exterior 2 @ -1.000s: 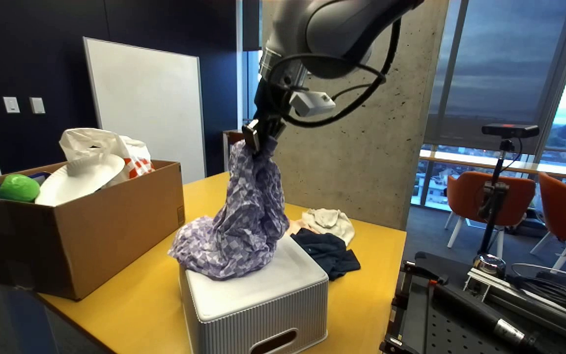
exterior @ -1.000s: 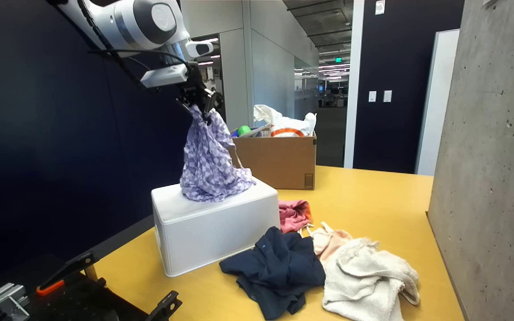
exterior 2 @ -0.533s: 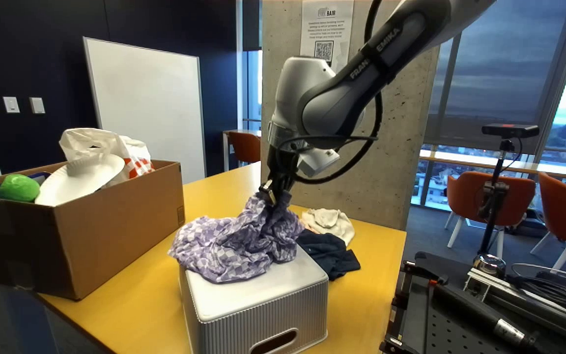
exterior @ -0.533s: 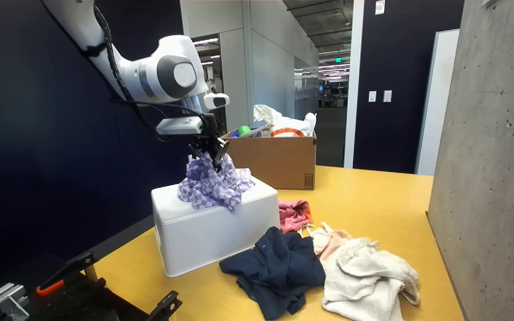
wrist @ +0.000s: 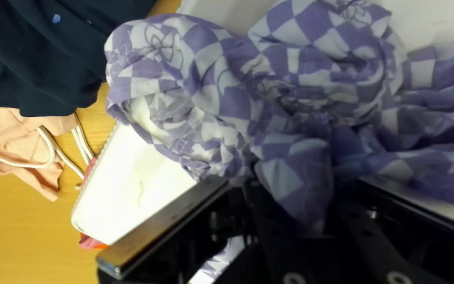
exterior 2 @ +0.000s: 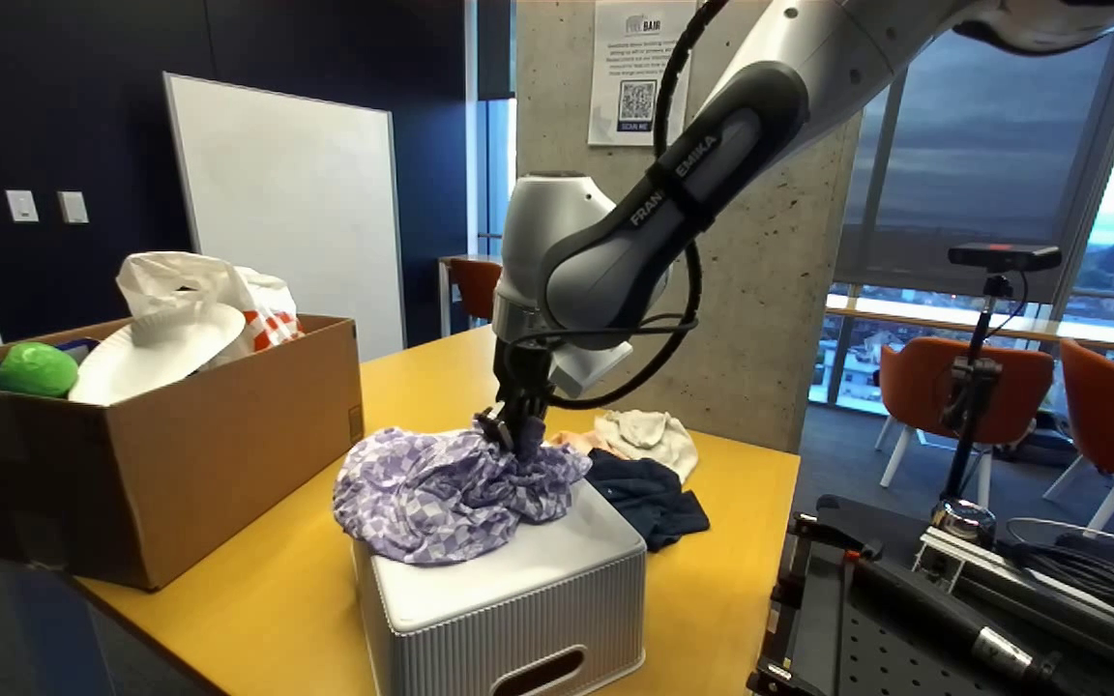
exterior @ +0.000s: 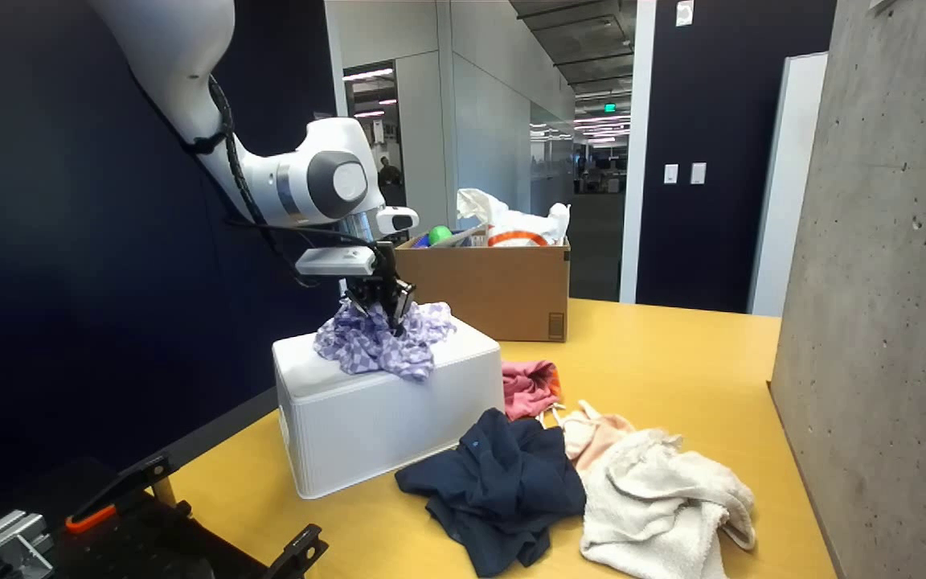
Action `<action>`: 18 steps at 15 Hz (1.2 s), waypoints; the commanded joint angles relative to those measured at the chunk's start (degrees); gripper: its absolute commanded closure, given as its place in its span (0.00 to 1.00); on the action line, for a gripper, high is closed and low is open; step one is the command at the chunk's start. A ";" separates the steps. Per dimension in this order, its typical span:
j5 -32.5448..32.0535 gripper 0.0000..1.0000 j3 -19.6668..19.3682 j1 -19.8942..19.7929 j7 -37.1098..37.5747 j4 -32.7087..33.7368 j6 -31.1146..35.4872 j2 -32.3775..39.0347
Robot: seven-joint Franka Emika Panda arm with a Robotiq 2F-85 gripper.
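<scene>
Currently, checked cloth (exterior 2: pixel 441 507): purple and white, it is lying bunched on top of a white box (exterior: pixel 399 434) and is lapping over its edge in both exterior views.
Hand (wrist: pixel 296 187): is pointing down into the cloth, its fingers (wrist: pixel 164 225) standing partly apart while a fold is rising between them; whether they are pinching that fold, I cannot tell.
Arm (exterior 2: pixel 605 266): is reaching down from above to the cloth.
White box: is resting on the yellow tabletop (exterior: pixel 640 346), its ribbed side and handle slot (exterior 2: pixel 540 669) showing in an exterior view.
Navy garment (exterior: pixel 503 482): is lying rumpled just beside the white box.
Pink garment (exterior: pixel 529 390): is peeking out from behind the white box in an exterior view.
Peach garment (exterior: pixel 594 438): is showing pale cords in the wrist view.
Cream cloth (exterior: pixel 664 507): is lying heaped next to the navy garment, partly hiding the peach one.
Cardboard box (exterior: pixel 503 293): is standing farther off, carrying a green ball (exterior 2: pixel 37 369), a paper plate (exterior 2: pixel 156 358) and a plastic bag (exterior 2: pixel 194 282).
Concrete column (exterior: pixel 889 281): is rising alongside the tabletop.
</scene>
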 commanded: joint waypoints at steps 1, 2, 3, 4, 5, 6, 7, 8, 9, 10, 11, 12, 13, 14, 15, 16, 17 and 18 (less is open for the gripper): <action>1.56 0.48 0.28 2.15 0.51 -4.99 -6.91 -8.98; 1.33 0.39 0.11 2.68 1.18 -5.48 -9.55 -10.79; 1.47 0.33 0.36 2.82 1.46 -5.83 -12.37 -12.45; 1.39 0.26 0.48 3.05 2.00 -6.03 -15.20 -14.03; 1.30 0.18 0.69 3.07 2.19 -5.99 -17.31 -15.27; 0.78 0.12 0.74 2.94 1.93 -5.32 -18.40 -15.74; 0.87 0.03 0.86 2.63 1.67 -4.61 -19.52 -15.86; 1.34 0.00 0.89 2.07 1.19 -3.47 -20.35 -15.01; 1.42 0.00 0.83 1.74 0.96 -2.75 -20.81 -14.23; 1.77 0.00 0.87 1.34 0.61 -1.88 -21.00 -13.05; 2.01 0.00 0.92 1.11 0.56 -1.28 -21.05 -12.11; 2.62 0.00 1.13 0.85 0.37 -0.70 -21.05 -11.08; 2.46 0.00 1.10 0.94 0.52 0.39 -20.57 -9.25; 2.63 0.00 1.13 0.88 0.35 1.19 -20.60 -8.05; 2.73 0.00 1.19 0.93 0.35 2.26 -19.99 -6.59; 2.56 0.00 1.23 1.22 0.52 3.16 -19.11 -5.46; 2.21 0.00 1.37 1.69 0.42 4.35 -18.84 -4.49; 2.11 0.00 1.50 1.98 0.32 5.58 -18.81 -3.59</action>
